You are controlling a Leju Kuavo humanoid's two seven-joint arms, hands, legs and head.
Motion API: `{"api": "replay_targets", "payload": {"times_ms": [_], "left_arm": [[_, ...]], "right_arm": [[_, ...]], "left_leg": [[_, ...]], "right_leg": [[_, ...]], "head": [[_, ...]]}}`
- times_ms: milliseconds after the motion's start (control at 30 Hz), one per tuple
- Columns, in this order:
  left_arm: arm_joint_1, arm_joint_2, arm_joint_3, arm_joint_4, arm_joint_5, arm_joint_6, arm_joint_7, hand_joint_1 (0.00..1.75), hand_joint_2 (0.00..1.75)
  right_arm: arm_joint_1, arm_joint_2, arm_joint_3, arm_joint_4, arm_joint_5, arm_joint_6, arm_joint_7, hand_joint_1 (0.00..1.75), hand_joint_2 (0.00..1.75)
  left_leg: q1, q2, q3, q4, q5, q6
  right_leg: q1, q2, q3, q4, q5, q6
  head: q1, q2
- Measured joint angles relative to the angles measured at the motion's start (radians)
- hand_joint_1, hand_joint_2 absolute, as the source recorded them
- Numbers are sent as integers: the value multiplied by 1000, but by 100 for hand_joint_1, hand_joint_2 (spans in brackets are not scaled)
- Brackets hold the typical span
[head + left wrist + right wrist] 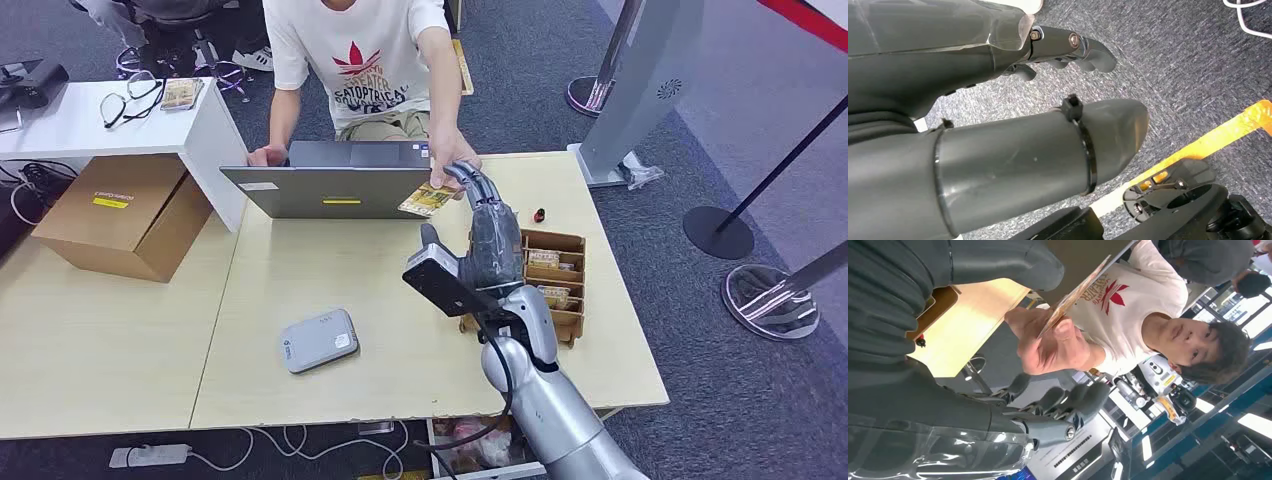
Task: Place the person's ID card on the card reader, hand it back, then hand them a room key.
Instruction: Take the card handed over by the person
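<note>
Close before me, my right hand [487, 225] reached with fingers [1068, 400] apart, holding nothing, toward the ID card [427, 199] in the person's hand [1050, 342]; my left hand [1068, 47] hung open, empty.

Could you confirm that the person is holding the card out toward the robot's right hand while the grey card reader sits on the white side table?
Not quite. The card reader lies on the light wooden table in front of the robot, not on the white side table, as the head view shows. The rest holds: the person's hand holds the card out toward the right hand.
</note>
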Motion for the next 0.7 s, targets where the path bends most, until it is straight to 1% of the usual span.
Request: {"api": "replay_targets", "payload": {"times_ms": [33,167,233,333,467,700], "left_arm": [[0,0,0,0,1,0,0,0,0],[2,0,0,0,10,4,-2,0,0],[3,0,0,0,13,7,-4,0,0],[6,0,0,0,16,10,-8,0,0],[10,0,0,0,19,13,-10,0,0],[14,0,0,0,20,14,-11,0,0]], "right_arm": [[-1,0,0,2,0,0,0,128,175],[-8,0,5,18,1,-2,0,134,175],[-13,0,9,25,0,-5,0,133,175],[-17,0,14,35,0,-9,-1,127,175],[-21,0,17,44,-2,-16,-3,108,175],[-21,-2,17,58,-9,-31,-7,109,175]], "left_leg": [[0,0,0,0,0,0],[0,0,0,0,0,0],[0,0,0,0,0,0],[0,0,0,0,0,0],[0,0,0,0,0,0],[0,0,0,0,0,0]], "right_leg": [[0,0,0,0,0,0],[0,0,0,0,0,0],[0,0,0,0,0,0],[0,0,0,0,0,0],[0,0,0,0,0,0],[0,0,0,0,0,0]], "head": [[0,0],[0,0],[0,0],[0,0],[0,0],[0,0]]}}
